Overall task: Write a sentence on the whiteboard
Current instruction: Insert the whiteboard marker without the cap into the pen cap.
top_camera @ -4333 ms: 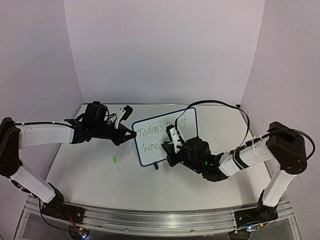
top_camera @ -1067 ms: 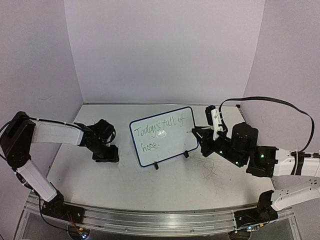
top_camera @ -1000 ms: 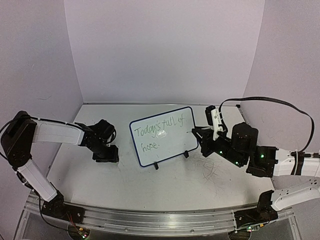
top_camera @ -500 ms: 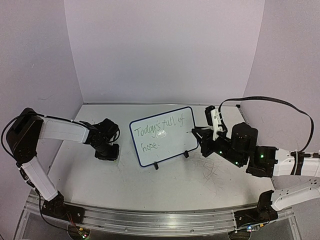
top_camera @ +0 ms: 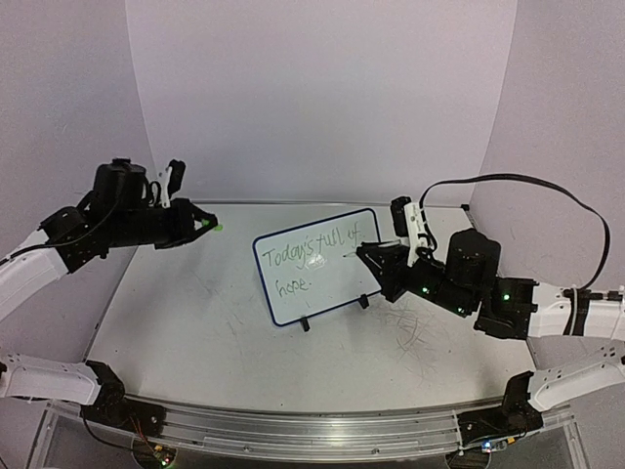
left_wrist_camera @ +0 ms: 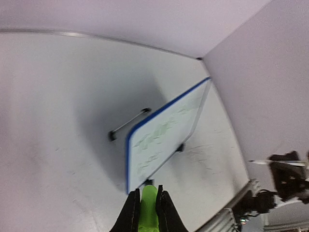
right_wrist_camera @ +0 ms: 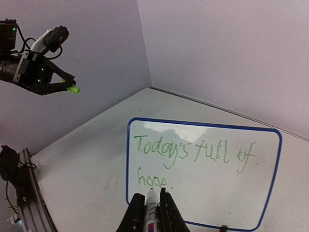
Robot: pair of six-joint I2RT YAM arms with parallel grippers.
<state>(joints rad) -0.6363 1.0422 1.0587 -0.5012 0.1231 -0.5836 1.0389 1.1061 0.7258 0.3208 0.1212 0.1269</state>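
The whiteboard [top_camera: 337,278] stands tilted on two black feet mid-table, and it also shows in the left wrist view [left_wrist_camera: 164,140] and the right wrist view [right_wrist_camera: 217,183]. The green sentence [top_camera: 312,252] reads "Today's full of hope." in two lines [right_wrist_camera: 193,151]. My right gripper [top_camera: 364,253] is shut on a white marker [right_wrist_camera: 151,205], its tip held well away from the board, in front of its right part near "of". My left gripper [top_camera: 203,224] is raised high at the left, shut on a green cap [left_wrist_camera: 148,208], which the right wrist view also shows [right_wrist_camera: 74,89].
The grey table [top_camera: 195,322] has faint scribble marks at front right [top_camera: 415,332]. Lilac walls close the back and both sides. A metal rail [top_camera: 312,430] runs along the near edge. A black cable [top_camera: 518,186] arcs over the right arm.
My left arm has lifted from the table left of the board up to the far left, carrying the green cap. My right gripper has shifted slightly left toward the board.
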